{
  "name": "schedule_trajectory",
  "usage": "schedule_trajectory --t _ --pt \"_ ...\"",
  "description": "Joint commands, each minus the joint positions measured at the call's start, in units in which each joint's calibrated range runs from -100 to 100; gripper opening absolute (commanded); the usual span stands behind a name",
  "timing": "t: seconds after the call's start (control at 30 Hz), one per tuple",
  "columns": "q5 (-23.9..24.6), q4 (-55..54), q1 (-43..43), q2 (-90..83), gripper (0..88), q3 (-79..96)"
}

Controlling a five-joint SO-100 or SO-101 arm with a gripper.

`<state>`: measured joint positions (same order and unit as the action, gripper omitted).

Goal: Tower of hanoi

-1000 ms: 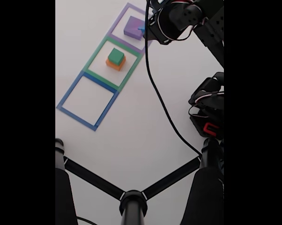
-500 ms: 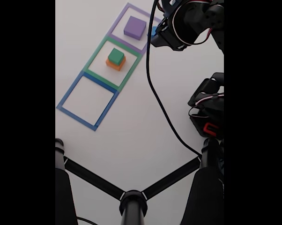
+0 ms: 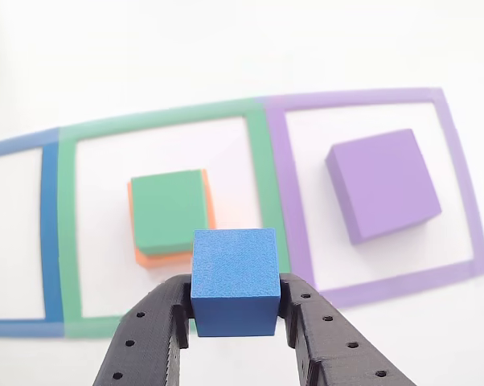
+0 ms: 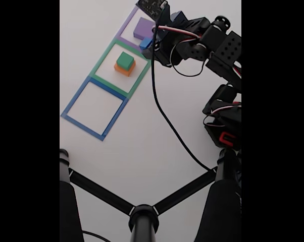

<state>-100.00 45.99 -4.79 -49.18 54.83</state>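
Four matte foam-like blocks make up the set, and the other view shows them from just behind the black two-finger gripper (image 3: 233, 310). Its perforated plastic fingers (image 3: 149, 334) press against both sides of the small blue foam cube (image 3: 234, 281), which is gripped off the white table (image 3: 226, 48). Beyond the cube, the green square foam block (image 3: 168, 211) sits on top of the slightly larger orange square foam block (image 3: 139, 256), whose edge peeks out at the left and bottom; both lie inside the green tape outline (image 3: 69, 233). To the right in this view, the flat purple foam block (image 3: 383, 185) lies alone inside the purple tape outline (image 3: 459, 185), turned a little against its frame. A blue tape outline (image 3: 49, 233) runs off the left edge.

In the fixed view, the gripper (image 4: 151, 44) reaches in from the upper right, with the blue cube (image 4: 145, 43) held at its tip, over the border between the purple and green outlines. The purple block (image 4: 142, 27) is partly covered by the arm. The green block (image 4: 124, 60) rests on the orange one (image 4: 122, 70) inside the green outline (image 4: 104, 58). The blue outline (image 4: 73, 103) lies nearer the camera. A black cable (image 4: 164, 118) trails across the table (image 4: 142, 151), and black tripod legs (image 4: 99, 191) cross the bottom.
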Motion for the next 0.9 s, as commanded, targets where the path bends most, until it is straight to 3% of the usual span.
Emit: schedule_trajectory --t 0.0,0.23,0.87 --pt "0.0 -19.1 0.7 -1.6 4.9 9.8" --pt "0.0 -43.5 2.6 4.7 5.5 21.3" --pt "0.0 -74.1 5.3 22.9 6.7 27.8"
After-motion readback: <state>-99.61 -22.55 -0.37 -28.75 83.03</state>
